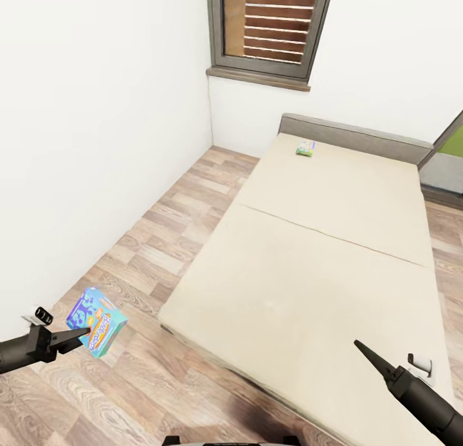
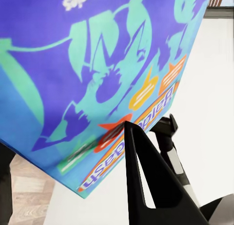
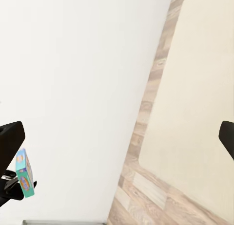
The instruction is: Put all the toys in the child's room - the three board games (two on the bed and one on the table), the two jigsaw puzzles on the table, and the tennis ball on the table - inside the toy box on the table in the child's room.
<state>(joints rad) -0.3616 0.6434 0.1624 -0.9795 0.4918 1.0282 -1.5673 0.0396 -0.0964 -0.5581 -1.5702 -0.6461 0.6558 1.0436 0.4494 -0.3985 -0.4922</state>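
left gripper (image 1: 80,335) jaws clamped on blue board game (image 1: 97,322), box held tilted over wood floor (image 1: 154,253) beside bed (image 1: 308,253), green board game (image 1: 305,148) near bed's far end, right gripper (image 1: 361,348) jaws spread, empty

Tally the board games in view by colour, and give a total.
Blue board game, held in the left gripper: 1
Green board game, lying on the bed: 1
Total: 2
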